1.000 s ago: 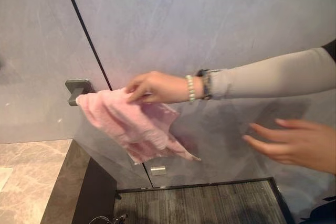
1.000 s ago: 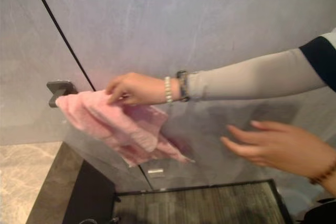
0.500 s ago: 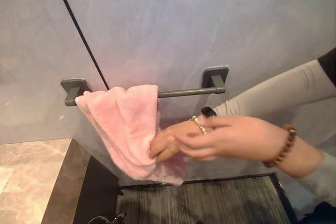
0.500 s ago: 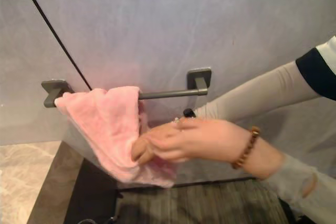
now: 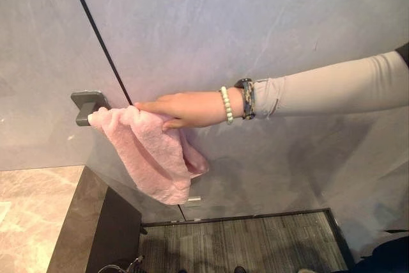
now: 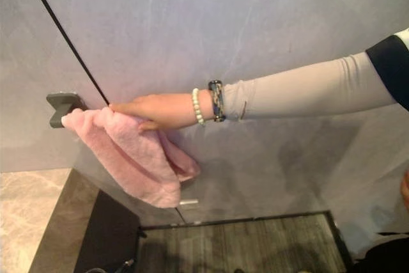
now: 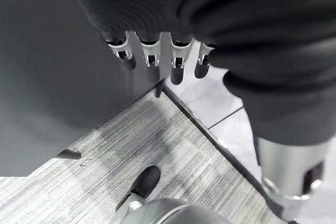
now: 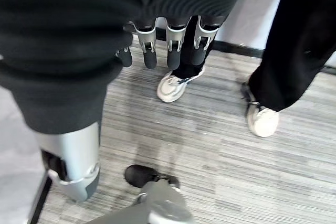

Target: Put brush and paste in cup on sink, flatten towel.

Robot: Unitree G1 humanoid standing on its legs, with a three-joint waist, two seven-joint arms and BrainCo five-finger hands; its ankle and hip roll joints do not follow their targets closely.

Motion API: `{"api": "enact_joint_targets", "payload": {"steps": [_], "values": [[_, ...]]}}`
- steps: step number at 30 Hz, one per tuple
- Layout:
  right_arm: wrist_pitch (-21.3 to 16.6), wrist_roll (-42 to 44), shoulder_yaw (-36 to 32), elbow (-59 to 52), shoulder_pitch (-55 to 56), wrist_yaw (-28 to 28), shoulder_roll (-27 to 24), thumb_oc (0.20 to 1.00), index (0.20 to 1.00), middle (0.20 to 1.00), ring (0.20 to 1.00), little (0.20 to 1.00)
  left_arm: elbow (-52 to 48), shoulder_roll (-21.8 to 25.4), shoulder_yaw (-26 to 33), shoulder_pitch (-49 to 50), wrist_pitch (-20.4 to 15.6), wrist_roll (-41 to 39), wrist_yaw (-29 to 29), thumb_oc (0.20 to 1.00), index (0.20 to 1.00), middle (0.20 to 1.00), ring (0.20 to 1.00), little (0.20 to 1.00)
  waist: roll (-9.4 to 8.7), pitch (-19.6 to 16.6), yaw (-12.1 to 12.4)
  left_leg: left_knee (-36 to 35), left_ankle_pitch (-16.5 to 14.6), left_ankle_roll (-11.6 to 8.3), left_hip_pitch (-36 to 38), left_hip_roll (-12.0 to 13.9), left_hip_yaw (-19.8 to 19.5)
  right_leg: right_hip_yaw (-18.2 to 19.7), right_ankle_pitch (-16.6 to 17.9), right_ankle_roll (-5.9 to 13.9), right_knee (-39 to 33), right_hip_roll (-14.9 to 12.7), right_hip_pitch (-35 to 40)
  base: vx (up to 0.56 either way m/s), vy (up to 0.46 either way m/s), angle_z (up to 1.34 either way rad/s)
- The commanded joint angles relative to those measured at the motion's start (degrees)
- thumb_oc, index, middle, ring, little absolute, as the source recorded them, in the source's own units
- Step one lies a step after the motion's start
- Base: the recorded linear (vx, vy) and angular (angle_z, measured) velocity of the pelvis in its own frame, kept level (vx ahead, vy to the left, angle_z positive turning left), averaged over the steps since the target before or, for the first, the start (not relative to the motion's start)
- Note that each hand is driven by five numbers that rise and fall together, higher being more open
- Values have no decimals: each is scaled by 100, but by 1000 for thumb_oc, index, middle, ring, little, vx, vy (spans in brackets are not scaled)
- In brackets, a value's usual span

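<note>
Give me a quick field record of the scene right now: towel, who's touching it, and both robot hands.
towel: pink towel bunched, hanging from the left end of the wall bar
person: a person's hand rests on the towel's top edge; shoes show in the right wrist view
left hand: hangs over the floor, fingers relaxed, empty
right hand: hangs over the floor, fingers relaxed, empty

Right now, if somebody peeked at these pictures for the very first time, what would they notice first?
First, the pink towel hanging bunched at the left end of a grey rail bracket on the grey wall. A person's hand reaches in from the right and rests on top of it. The robot's left hand and right hand hang idle over the striped floor, fingers relaxed, holding nothing.
</note>
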Motion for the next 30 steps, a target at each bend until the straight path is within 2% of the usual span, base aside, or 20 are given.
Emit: {"api": "enact_joint_targets", "payload": {"steps": [1, 2, 3, 4, 5, 6, 8, 11, 13, 15, 16, 17, 19, 20, 23, 26, 27, 30], "values": [[-261, 736, -62, -1825, -54, -69, -520, 1000, 1000, 1000, 1000, 1000, -1550, 674, 357, 346, -303, -398, -164, 1000, 1000, 1000, 1000, 1000, -188, -65, 10, 65, -70, -314, 10, 447, 65, -73, 141, 597, 14, -681, -212, 0, 0, 0], [-250, 734, -63, -1845, -35, -68, -518, 1000, 1000, 1000, 1000, 1000, -1579, 687, 360, 368, -286, -401, -175, 1000, 1000, 1000, 1000, 1000, -192, -91, 11, 65, -55, -314, -16, 447, 65, -70, 155, 594, 14, -680, -238, 0, 0, 0], [-363, 694, -296, -2398, 686, 75, -676, 1000, 1000, 1000, 1000, 1000, -2733, 1144, 741, 1121, -340, -552, -522, 1000, 1000, 1000, 1000, 1000, -187, -48, -32, 65, -57, -314, 3, 458, 87, -91, 159, 608, 14, -677, -224, 0, 0, 0], [-361, 694, -294, -2401, 690, 75, -675, 1000, 1000, 1000, 1000, 1000, -2741, 1148, 744, 1129, -336, -553, -525, 1000, 1000, 1000, 1000, 1000, -188, -59, -33, 65, -56, -313, -5, 458, 87, -91, 160, 608, 14, -678, -232, -3, -13, 6], [-476, 968, -515, -1910, 720, 169, -633, 1000, 1000, 1000, 1000, 1000, -3195, 1462, 976, 1513, -421, -563, -708, 1000, 1000, 1000, 1000, 1000, -179, -62, -18, 65, -58, -316, -11, 464, 78, -124, 152, 628, 14, -684, -218, 6, -9, 5], [-505, 1148, -564, -1787, 652, 232, -614, 1000, 1000, 1000, 1000, 1000, -3410, 1518, 1133, 1644, -438, -642, -749, 1000, 1000, 1000, 1000, 1000, -185, -74, -15, 65, -58, -319, -15, 466, 77, -136, 145, 630, 14, -692, -211, 6, -13, 5], [-573, 1662, -721, -1767, 512, 415, -635, 1000, 1000, 1000, 1000, 1000, -3710, 1689, 1363, 1595, -581, -841, -658, 1000, 1000, 1000, 1000, 1000, -189, -79, 12, 65, -50, -333, -29, 463, 66, -155, 134, 638, 14, -703, -206, -7, -5, 2], [-750, 2004, -832, -2394, 554, 624, -841, 1000, 1000, 1000, 1000, 1000, -4271, 2036, 1595, 1559, -759, -905, -603, 1000, 1000, 1000, 1000, 1000, -190, -61, 34, 65, -39, -354, -40, 468, 55, -182, 131, 641, 14, -714, -202, 0, 0, 0], [-921, 2321, -967, -3247, 710, 868, -1151, 1000, 1000, 1000, 1000, 1000, -4825, 2488, 1817, 1638, -938, -887, -649, 1000, 1000, 1000, 1000, 1000, -190, -53, 40, 65, -34, -376, -37, 471, 59, -187, 135, 655, 14, -722, -202, 0, 0, 0], [-999, 2431, -1010, -3372, 701, 1041, -1398, 1000, 1000, 1000, 1000, 1000, -5176, 2818, 1983, 1694, -1014, -1016, -742, 1000, 1000, 1000, 1000, 1000, -182, -52, 56, 65, -23, -386, -48, 468, 59, -189, 147, 665, 14, -731, -206, 0, 0, 0], [-1078, 2701, -1071, -4007, 771, 1260, -1694, 1000, 1000, 1000, 1000, 1000, -5616, 3201, 2236, 1760, -1122, -1159, -834, 1000, 1000, 1000, 1000, 1000, -173, -49, 66, 65, -6, -402, -58, 468, 61, -191, 157, 674, 14, -735, -214, 0, 0, 0], [-1077, 2706, -1071, -4009, 773, 1264, -1694, 1000, 1000, 1000, 1000, 1000, -5626, 3204, 2245, 1769, -1117, -1165, -840, 1000, 1000, 1000, 1000, 1000, -175, -50, 65, 65, -6, -402, -58, 468, 60, -192, 157, 674, 14, -735, -214, 0, 0, 0], [-1193, 3213, -1206, -4925, 985, 1691, -2193, 1000, 1000, 1000, 1000, 1000, -6183, 3709, 2652, 1966, -1299, -1693, -1075, 1000, 1000, 1000, 1000, 1000, -170, -38, 84, 65, 20, -420, -70, 465, 58, -201, 177, 681, 14, -743, -224, 0, 0, 0], [-1193, 3217, -1200, -4926, 985, 1695, -2192, 1000, 1000, 1000, 1000, 1000, -6198, 3712, 2671, 1987, -1294, -1702, -1084, 1000, 1000, 1000, 1000, 1000, -173, -41, 79, 65, 20, -420, -70, 465, 58, -201, 177, 681, 14, -743, -224, 0, 0, 0], [-1265, 3670, -1350, -6324, 1228, 2203, -2996, 1000, 1000, 1000, 1000, 1000, -6451, 4102, 3230, 2220, -1426, -2620, -1392, 1000, 1000, 1000, 1000, 1000, -185, -48, 118, 65, 55, -445, -85, 468, 40, -230, 196, 686, 14, -750, -227, 0, 0, 0], [-1344, 3812, -1254, -6854, 1215, 2371, -3446, 1000, 1000, 1000, 1000, 1000, -6524, 4330, 3486, 2203, -1508, -3374, -1617, 1000, 1000, 1000, 1000, 1000, -203, -46, 168, 65, 83, -456, -106, 472, 18, -241, 215, 685, 14, -758, -231, -13, -4, 3], [-1358, 3896, -1055, -7156, 1035, 2493, -3789, 1000, 1000, 1000, 1000, 1000, -6583, 4532, 3601, 2182, -1536, -3882, -1839, 1000, 1000, 1000, 1000, 1000, -217, -53, 227, 65, 100, -463, -133, 476, 1, -264, 222, 689, 14, -761, -236, -18, -9, 8], [-1306, 4172, -586, -7293, 507, 2572, -4034, 1000, 1000, 1000, 1000, 1000, -6626, 4844, 3627, 1984, -1544, -4244, -2005, 1000, 1000, 1000, 1000, 1000, -245, -57, 298, 65, 125, -472, -164, 475, -25, -312, 233, 693, 14, -766, -233, -5, -3, 8]]}}
